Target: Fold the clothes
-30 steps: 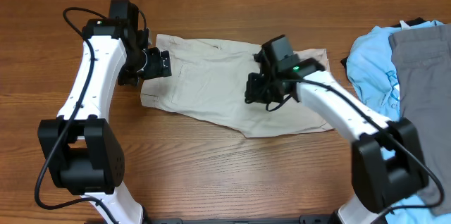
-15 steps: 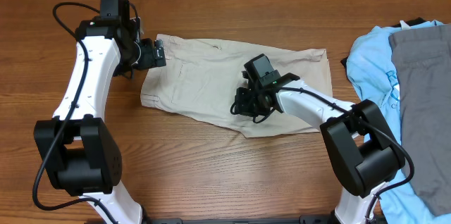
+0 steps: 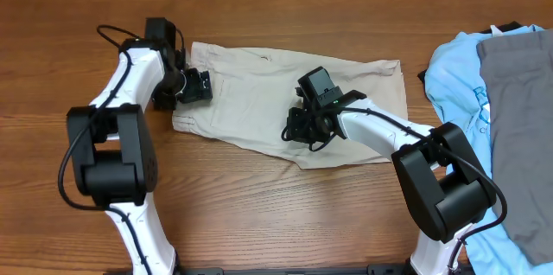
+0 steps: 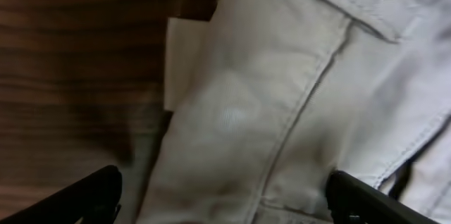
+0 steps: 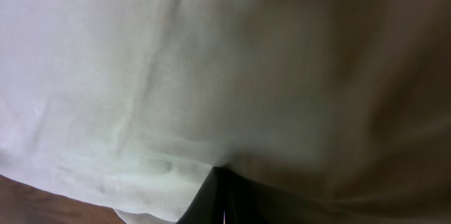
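The light beige shorts (image 3: 251,93) lie spread flat across the middle of the wooden table. My left gripper (image 3: 197,86) sits over their left edge, open. In the left wrist view its two dark fingertips (image 4: 91,194) stand wide apart, with a stitched seam of the shorts (image 4: 282,111) between them and a small white label (image 4: 182,62) beside the cloth. My right gripper (image 3: 301,130) is down on the lower middle of the shorts. In the right wrist view it (image 5: 224,199) is shut, and the beige cloth (image 5: 176,76) bunches into creases at its tips.
A light blue T-shirt (image 3: 458,76) and a grey garment (image 3: 518,111) are heaped at the table's right edge, just beyond the shorts' right end. Bare wood (image 3: 259,214) shows in front of the shorts.
My left gripper has come down toward the shorts' far left corner. The right gripper slid left and nearer a second ago, then stayed put.
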